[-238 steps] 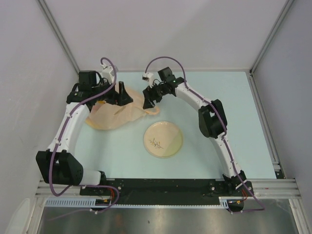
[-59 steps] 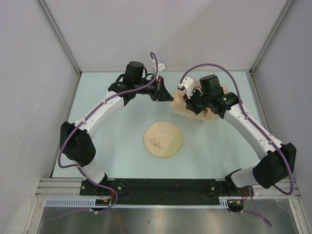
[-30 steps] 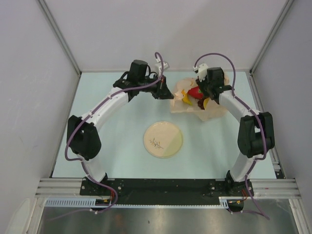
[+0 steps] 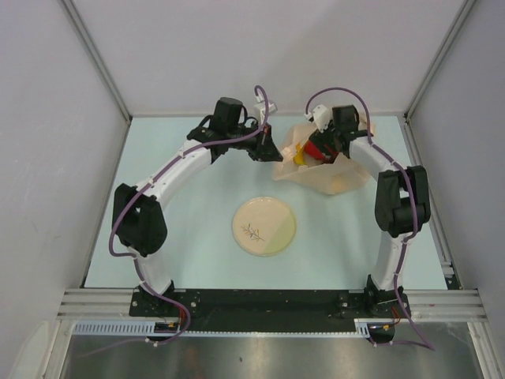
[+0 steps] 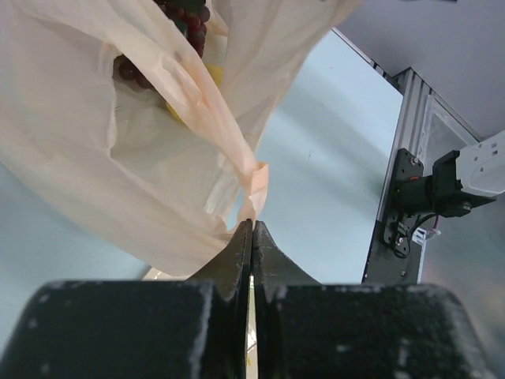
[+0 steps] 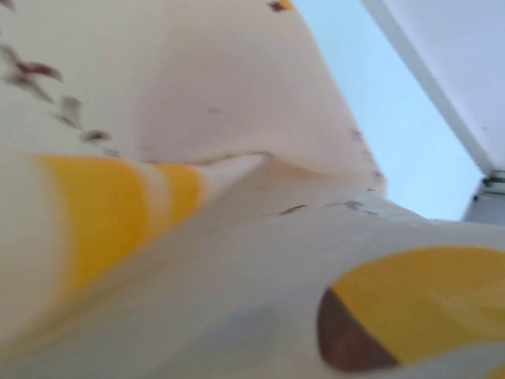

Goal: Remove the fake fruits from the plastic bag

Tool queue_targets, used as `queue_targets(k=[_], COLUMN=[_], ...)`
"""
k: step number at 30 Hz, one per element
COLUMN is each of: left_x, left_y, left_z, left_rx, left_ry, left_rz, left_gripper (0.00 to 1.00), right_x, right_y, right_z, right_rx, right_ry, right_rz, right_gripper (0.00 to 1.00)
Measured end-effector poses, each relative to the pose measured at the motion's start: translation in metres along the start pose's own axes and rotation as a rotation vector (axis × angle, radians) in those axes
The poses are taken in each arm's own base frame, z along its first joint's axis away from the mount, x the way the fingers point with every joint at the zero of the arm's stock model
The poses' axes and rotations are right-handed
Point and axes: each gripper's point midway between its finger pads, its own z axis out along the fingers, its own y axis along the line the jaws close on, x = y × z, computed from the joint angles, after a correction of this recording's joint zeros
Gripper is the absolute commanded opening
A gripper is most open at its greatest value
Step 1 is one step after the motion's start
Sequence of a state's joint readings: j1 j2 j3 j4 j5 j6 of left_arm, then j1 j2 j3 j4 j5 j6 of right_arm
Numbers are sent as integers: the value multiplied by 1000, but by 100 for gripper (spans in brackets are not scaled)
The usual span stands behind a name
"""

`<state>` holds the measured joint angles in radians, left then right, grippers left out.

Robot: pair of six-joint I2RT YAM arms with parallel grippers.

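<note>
Two grippers meet at the plastic bag (image 4: 335, 178), which lies at the far right of the table (image 4: 189, 205), beyond the plate (image 4: 278, 212); the left gripper (image 5: 251, 230) is clenched on a thin twisted strip of the bag's edge, I think in order to lift that side and hold the mouth open for the other arm; in the left wrist view the film hangs in front of it, with the grape bunch (image 5: 188, 20) and something yellow showing at the top; the left arm (image 4: 170, 170) bends in a long arc from the near left to the far middle; the right arm (image 4: 398, 197) is folded tightly, its elbow near the right edge, and the right gripper (image 4: 322, 144) is down at the open mouth, just beside the red fruit (image 4: 312, 149) and a yellow fruit (image 4: 300, 159); its camera shows only blurred film and yellow shapes, so I cannot tell if its jaws grasp anything.
</note>
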<state>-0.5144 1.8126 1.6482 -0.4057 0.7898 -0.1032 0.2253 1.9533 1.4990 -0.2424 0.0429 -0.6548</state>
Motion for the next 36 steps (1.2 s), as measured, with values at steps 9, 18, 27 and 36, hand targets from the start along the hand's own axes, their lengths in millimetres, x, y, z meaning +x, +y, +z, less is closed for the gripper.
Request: queue_targets(k=[9, 18, 27, 36], left_x=[-4, 0, 6, 7], left_y=[3, 5, -3, -5], left_z=[4, 6, 12, 14], left_rx=[0, -12, -1, 3], left_ry=[-4, 11, 34, 39], left_rz=[13, 38, 54, 53], left_gripper=[1, 0, 0, 0], right_x=[20, 28, 7, -39], right_y=[-29, -11, 1, 46], right_z=[28, 60, 37, -48], right_rx=[-120, -261, -295, -391], right_ry=[59, 70, -19, -141], right_rz=[-135, -178, -160, -104], right_gripper=[100, 79, 38, 24])
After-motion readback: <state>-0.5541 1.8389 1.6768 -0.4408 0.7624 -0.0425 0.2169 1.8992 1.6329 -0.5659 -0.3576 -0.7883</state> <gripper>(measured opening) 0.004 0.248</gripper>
